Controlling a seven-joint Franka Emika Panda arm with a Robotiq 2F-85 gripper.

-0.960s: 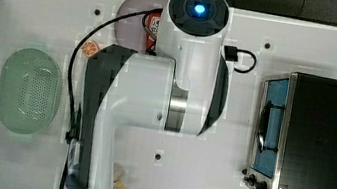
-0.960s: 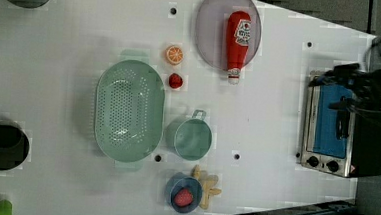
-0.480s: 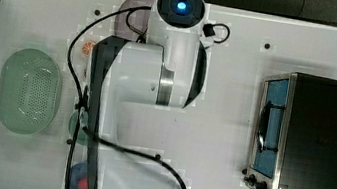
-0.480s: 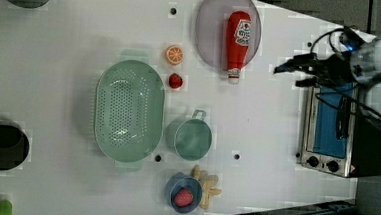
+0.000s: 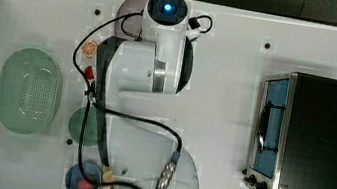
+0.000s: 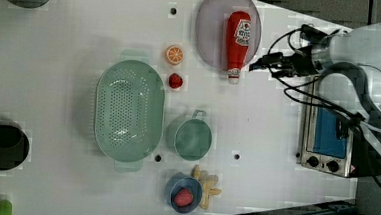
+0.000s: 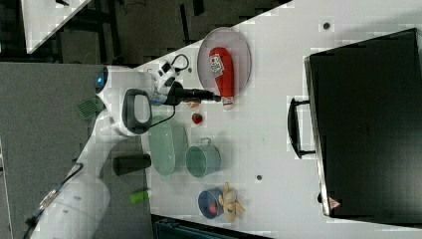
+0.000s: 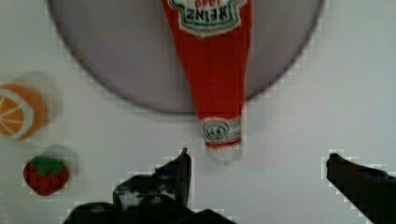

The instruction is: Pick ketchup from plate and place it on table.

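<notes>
The ketchup (image 6: 238, 38) is a slim red bottle with a white label, lying on the greyish-lilac plate (image 6: 211, 28) at the far edge of the white table (image 6: 276, 143). Its white cap pokes past the plate's rim. My gripper (image 6: 256, 65) hovers just to the left view's right of the cap. In the wrist view the ketchup (image 8: 215, 70) runs across the plate (image 8: 116, 56), with its cap just ahead of my gripper (image 8: 259, 158). The gripper is open and nothing is between its fingers. In the right view, the gripper (image 7: 214, 97) is beside the ketchup (image 7: 222, 69).
An orange slice (image 6: 174, 55) and a strawberry (image 6: 175, 80) lie close to the plate. A green basket (image 6: 128, 111), a green cup (image 6: 192, 137) and a blue bowl (image 6: 183, 193) stand further along. A toaster oven (image 6: 326, 141) sits to the top view's right of the arm.
The arm has come down toward the plate, bringing the gripper up to the ketchup's cap. The gripper stays open and the ketchup has not moved.
</notes>
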